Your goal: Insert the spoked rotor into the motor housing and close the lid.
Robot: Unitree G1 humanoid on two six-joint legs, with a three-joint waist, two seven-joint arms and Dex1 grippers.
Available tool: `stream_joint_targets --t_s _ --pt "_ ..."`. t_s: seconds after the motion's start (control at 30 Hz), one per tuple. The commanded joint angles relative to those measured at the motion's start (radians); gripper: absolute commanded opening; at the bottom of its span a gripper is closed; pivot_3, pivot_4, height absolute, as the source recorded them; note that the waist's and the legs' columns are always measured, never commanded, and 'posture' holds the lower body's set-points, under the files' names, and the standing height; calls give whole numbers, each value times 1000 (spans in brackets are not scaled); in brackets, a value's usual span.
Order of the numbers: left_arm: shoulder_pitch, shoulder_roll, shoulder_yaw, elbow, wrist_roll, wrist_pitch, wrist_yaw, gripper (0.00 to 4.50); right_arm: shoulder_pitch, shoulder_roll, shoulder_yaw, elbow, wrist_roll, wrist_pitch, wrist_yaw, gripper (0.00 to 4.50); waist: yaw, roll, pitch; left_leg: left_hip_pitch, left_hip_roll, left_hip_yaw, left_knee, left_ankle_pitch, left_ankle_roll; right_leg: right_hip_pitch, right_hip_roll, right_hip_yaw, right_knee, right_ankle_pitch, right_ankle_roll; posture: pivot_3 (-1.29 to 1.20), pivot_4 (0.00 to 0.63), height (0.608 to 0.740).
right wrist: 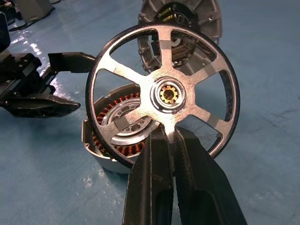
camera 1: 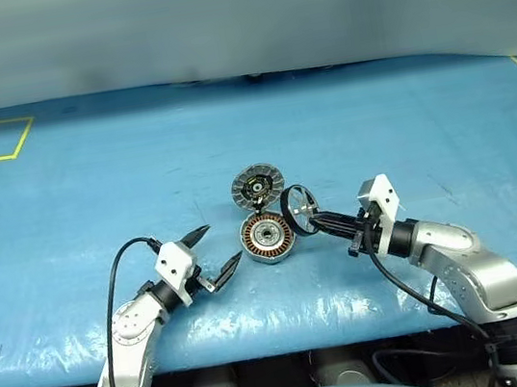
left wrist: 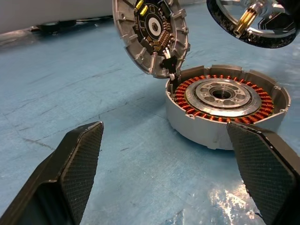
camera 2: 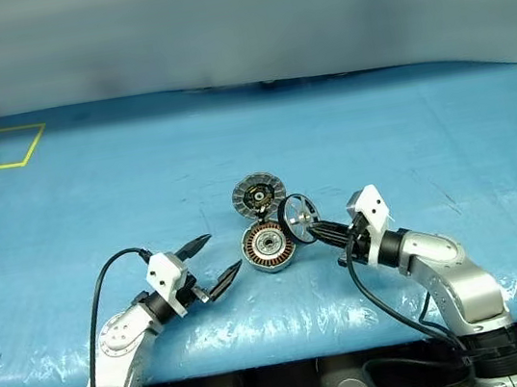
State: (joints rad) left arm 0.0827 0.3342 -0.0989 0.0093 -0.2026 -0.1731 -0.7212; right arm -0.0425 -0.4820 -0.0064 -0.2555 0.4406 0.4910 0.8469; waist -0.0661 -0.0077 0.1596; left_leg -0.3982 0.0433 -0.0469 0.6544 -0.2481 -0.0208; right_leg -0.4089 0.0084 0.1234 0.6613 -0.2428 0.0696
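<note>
Beside the motor housing [camera 1: 268, 239], the right gripper [right wrist: 169, 140] pinches the spoked rotor [right wrist: 164, 93] upright; left gripper [camera 1: 217, 248] spread.

Left gripper's fingers [left wrist: 70, 173] spread wide before the motor housing [left wrist: 225, 110]; lid [left wrist: 150, 35] upright, spoked rotor [left wrist: 255, 23] above.

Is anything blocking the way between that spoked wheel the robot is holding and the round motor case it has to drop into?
Nothing visible does. The right gripper holds the spoked rotor just beside the motor housing, whose lid stands swung open behind it, leaving the windings uncovered. The left gripper waits open on the other side.
</note>
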Motion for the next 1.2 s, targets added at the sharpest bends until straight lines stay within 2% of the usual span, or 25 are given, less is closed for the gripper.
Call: stream_joint_targets --t_s 0.03,0.43,1.2 --pt "2 0 -2 -23 -40 21 -26 4500 -41 9 31 -46 18 -16 15 22 -1 0 0 0 0 0 0 0 0 0 0 0 0 0 0 0 150 740" --pt "13 2 3 -36 -54 32 -36 4500 -113 0 136 24 -55 -53 26 22 2 0 0 0 0 0 0 0 0 0 0 0 0 0 0 0 150 740" --pt "26 9 10 -40 -40 16 -17 4500 -129 -28 185 90 -149 -112 40 22 3 0 0 0 0 0 0 0 0 0 0 0 0 0 0 0 150 740"
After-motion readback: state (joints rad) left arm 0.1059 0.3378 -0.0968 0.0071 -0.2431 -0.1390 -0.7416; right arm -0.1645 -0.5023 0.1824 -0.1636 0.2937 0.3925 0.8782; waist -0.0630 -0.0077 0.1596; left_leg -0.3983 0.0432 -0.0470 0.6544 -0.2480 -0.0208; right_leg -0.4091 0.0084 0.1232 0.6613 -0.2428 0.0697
